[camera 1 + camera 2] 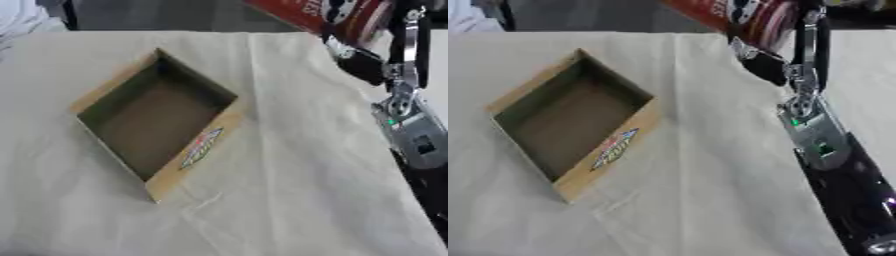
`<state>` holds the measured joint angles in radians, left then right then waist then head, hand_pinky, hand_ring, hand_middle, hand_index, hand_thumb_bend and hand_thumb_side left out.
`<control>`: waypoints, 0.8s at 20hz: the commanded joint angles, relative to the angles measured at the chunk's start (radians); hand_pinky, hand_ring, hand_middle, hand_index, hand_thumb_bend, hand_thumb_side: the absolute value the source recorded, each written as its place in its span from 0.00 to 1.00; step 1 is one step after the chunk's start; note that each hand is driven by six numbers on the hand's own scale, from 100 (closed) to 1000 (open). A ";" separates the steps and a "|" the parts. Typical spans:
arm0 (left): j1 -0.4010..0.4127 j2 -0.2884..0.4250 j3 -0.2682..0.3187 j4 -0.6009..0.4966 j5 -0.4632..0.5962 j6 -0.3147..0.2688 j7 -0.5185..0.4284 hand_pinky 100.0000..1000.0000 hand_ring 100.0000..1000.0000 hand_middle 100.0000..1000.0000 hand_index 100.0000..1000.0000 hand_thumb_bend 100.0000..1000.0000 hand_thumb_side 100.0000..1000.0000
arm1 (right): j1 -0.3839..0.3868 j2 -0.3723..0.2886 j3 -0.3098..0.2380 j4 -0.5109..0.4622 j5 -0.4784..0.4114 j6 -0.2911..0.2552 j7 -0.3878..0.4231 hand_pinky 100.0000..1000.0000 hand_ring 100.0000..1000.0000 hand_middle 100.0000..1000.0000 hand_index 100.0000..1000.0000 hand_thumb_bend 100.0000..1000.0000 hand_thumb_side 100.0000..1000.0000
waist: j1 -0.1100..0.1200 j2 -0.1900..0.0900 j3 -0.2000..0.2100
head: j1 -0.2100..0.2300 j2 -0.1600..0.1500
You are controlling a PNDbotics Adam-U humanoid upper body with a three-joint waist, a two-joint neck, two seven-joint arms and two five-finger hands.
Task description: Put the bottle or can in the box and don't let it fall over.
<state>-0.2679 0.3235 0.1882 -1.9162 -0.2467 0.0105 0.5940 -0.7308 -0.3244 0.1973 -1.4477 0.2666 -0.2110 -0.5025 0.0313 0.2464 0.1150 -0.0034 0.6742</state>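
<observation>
The right hand [363, 57] is at the far right edge of the bench [289, 200], its fingers curled round a red can [328, 15] that is tilted and raised above the cloth. The open cardboard box [197, 150] lies well apart to the left

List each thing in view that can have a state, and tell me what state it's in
Cardboard box: open at the top, empty, flat on the cloth.
Red can: held up and tilted at the top edge, not in the box.
Right robot hand: curled round the red can.
Cloth: spread over the table, creased.
Left robot hand: not in view.
</observation>
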 commanded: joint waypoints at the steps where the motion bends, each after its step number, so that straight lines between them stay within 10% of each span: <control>1: -0.014 0.016 0.011 -0.022 -0.005 0.001 0.017 0.58 0.97 0.67 0.63 0.37 0.54 | -0.030 0.014 0.029 -0.036 0.004 0.010 0.016 0.47 0.64 0.52 0.61 0.28 0.00 | -0.001 -0.028 0.004 | -0.007 0.000; 16: -0.045 -0.011 0.015 -0.051 -0.014 -0.002 0.042 0.59 0.96 0.67 0.64 0.39 0.53 | -0.043 0.139 0.128 0.048 0.004 0.009 0.055 0.47 0.65 0.51 0.61 0.26 0.00 | -0.009 -0.030 0.041 | -0.043 0.003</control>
<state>-0.3006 0.3023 0.1940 -1.9447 -0.2550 0.0099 0.6319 -0.7485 -0.1912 0.3236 -1.3951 0.2726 -0.1996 -0.4495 0.0214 0.2402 0.1548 -0.0409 0.6754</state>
